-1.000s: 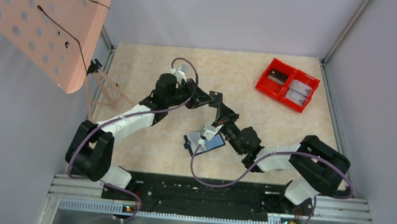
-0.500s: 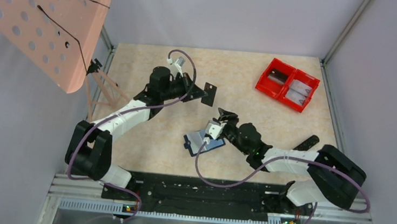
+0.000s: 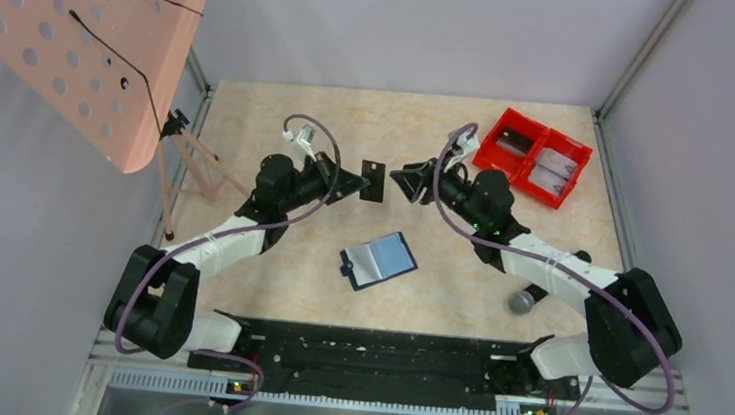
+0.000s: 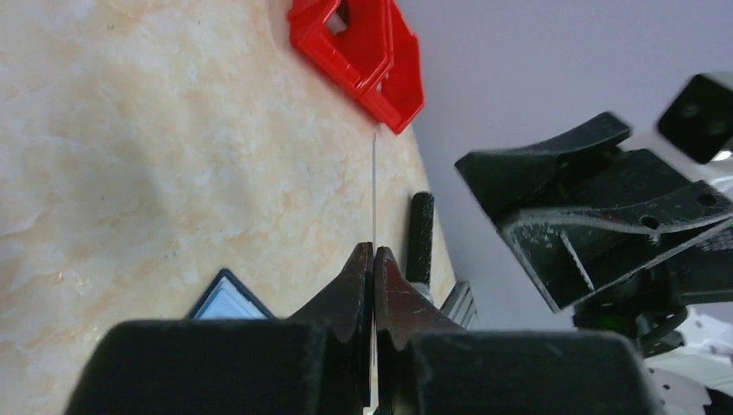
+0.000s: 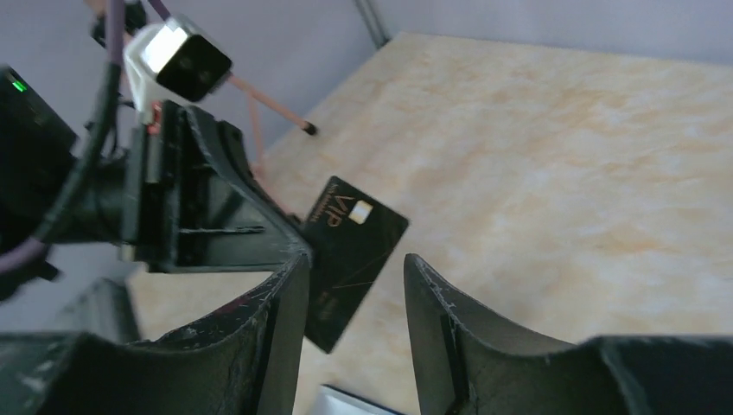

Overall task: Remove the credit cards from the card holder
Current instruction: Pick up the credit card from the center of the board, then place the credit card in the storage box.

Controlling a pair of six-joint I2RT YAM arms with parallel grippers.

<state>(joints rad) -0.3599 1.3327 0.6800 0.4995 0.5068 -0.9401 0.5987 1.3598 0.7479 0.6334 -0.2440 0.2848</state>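
Observation:
The navy card holder (image 3: 379, 260) lies open on the table, pale blue inner faces up; a corner of it shows in the left wrist view (image 4: 226, 300). My left gripper (image 3: 355, 179) is shut on a black credit card (image 3: 373, 180), held in the air above the table; in the left wrist view (image 4: 373, 252) the card (image 4: 373, 186) is edge-on between the fingers. My right gripper (image 3: 408, 182) is open and empty, facing the card from the right. In the right wrist view the black card (image 5: 350, 251) hangs just beyond my open right gripper (image 5: 356, 264).
A red two-compartment bin (image 3: 532, 157) with pale cards inside stands at the back right. A microphone lies by the right arm. A pink perforated stand (image 3: 87, 42) on a tripod is at the left.
My right gripper, already in the air, rose up and back toward the card. My left gripper with the card shifted slightly nearer and left. The card holder now lies uncovered.

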